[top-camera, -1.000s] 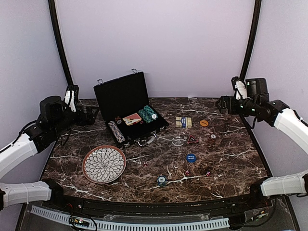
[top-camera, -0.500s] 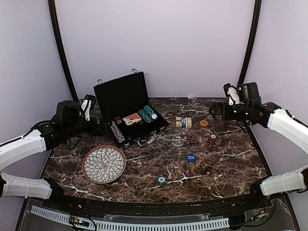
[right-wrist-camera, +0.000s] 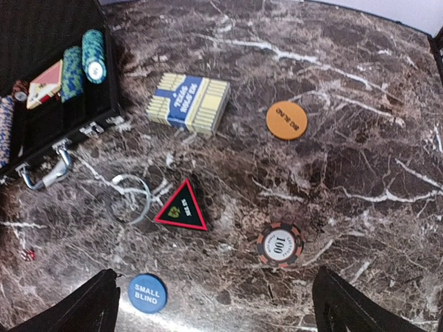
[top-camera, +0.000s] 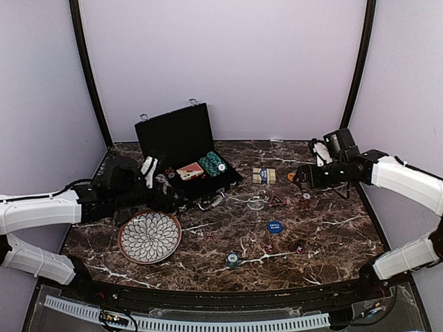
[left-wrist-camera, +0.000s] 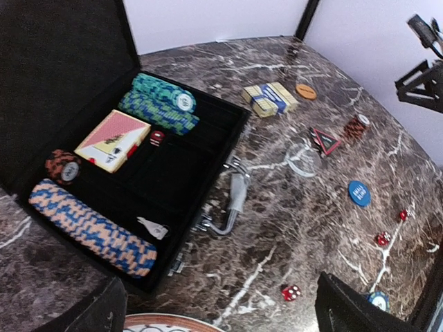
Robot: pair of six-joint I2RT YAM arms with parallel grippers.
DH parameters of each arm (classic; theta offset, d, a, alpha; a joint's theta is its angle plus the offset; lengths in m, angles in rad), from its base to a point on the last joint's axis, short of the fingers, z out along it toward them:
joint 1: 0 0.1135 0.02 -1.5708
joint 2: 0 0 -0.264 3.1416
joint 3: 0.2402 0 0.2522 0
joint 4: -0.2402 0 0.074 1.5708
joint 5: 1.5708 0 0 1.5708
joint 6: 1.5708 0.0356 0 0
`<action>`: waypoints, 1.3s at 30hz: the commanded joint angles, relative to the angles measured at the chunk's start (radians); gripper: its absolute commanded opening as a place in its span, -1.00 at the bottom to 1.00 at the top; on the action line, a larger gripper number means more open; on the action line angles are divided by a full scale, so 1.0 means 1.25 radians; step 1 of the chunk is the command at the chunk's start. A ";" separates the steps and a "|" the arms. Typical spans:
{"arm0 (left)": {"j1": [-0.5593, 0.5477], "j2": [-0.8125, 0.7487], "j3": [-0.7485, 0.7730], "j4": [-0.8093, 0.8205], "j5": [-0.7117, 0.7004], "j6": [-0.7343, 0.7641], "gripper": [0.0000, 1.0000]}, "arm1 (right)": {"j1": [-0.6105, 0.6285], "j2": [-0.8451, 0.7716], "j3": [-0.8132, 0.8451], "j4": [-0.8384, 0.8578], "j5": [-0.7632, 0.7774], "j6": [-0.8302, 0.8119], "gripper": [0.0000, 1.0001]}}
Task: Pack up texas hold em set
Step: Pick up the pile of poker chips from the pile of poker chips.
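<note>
The briefcase (top-camera: pixel 181 149) stands open near the far left corner of the counter (top-camera: pixel 332 221), one red deck (left-wrist-camera: pixel 113 140) inside. Outside lie one blue-yellow deck (right-wrist-camera: pixel 188 102), one orange button (right-wrist-camera: pixel 286 120), one blue button (right-wrist-camera: pixel 147 293) and three dice (left-wrist-camera: pixel 291 292). The left pincer (left-wrist-camera: pixel 220 290) and the right pincer (right-wrist-camera: pixel 214 277) both gape wide and hold nothing.

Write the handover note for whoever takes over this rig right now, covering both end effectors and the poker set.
Left end effector: open, empty, by the open briefcase.
Right end effector: open, empty, above the loose pieces.
Done: chip rows and one deck sit inside.
To do: boxed deck, orange button, triangle marker, 100 chip, blue button, another chip and dice lie on the table; pack them, then close the case.
</note>
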 commanded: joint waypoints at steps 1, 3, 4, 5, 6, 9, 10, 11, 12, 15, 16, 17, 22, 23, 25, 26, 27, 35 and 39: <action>-0.085 0.053 0.026 0.028 0.058 0.058 0.95 | 0.015 0.026 0.001 -0.034 0.022 -0.018 0.97; -0.123 0.088 0.039 0.033 0.095 0.092 0.94 | 0.022 0.036 -0.003 -0.030 0.019 -0.017 0.97; -0.134 0.111 0.043 0.038 0.108 0.115 0.95 | 0.026 0.041 -0.005 -0.027 0.018 -0.014 0.97; -0.158 0.120 0.052 0.039 0.130 0.126 0.94 | 0.030 0.044 -0.009 -0.025 0.015 -0.012 0.97; -0.171 0.143 0.058 0.039 0.140 0.154 0.95 | 0.034 0.048 -0.011 -0.024 0.016 -0.010 0.97; -0.230 0.208 0.105 0.017 0.174 0.235 0.95 | 0.043 0.051 -0.021 -0.013 0.011 -0.003 0.97; -0.239 0.223 0.131 -0.003 0.181 0.250 0.95 | 0.045 0.051 -0.022 -0.010 0.008 0.000 0.97; -0.256 0.255 0.143 -0.013 0.195 0.273 0.95 | 0.047 0.051 -0.024 -0.007 0.004 0.002 0.97; -0.270 0.272 0.168 -0.034 0.209 0.285 0.95 | 0.049 0.049 -0.027 -0.004 0.000 0.003 0.97; -0.290 0.348 0.215 -0.086 0.238 0.331 0.94 | 0.053 0.046 -0.031 0.001 -0.009 0.005 0.97; -0.298 0.360 0.237 -0.111 0.249 0.338 0.94 | 0.054 0.044 -0.034 0.001 -0.010 0.006 0.97; -0.302 0.384 0.247 -0.122 0.254 0.353 0.93 | 0.055 0.043 -0.035 0.001 -0.010 0.004 0.97; -0.327 0.446 0.302 -0.180 0.268 0.400 0.93 | 0.055 0.036 -0.045 0.005 -0.010 0.002 0.97; -0.328 0.463 0.308 -0.186 0.268 0.408 0.93 | 0.055 0.035 -0.047 0.007 -0.012 0.003 0.97; -0.332 0.484 0.322 -0.201 0.268 0.417 0.93 | 0.056 0.034 -0.050 0.011 -0.013 0.006 0.97; -0.333 0.496 0.327 -0.203 0.268 0.420 0.91 | 0.057 0.032 -0.054 0.014 -0.013 0.007 0.97; -0.333 0.501 0.330 -0.207 0.268 0.426 0.90 | 0.057 0.030 -0.056 0.016 -0.013 0.009 0.97; -0.334 0.559 0.359 -0.232 0.263 0.458 0.68 | 0.058 0.034 -0.071 0.024 -0.030 0.015 0.97; -0.334 0.579 0.370 -0.240 0.266 0.464 0.60 | 0.058 0.044 -0.072 0.027 -0.036 0.014 0.97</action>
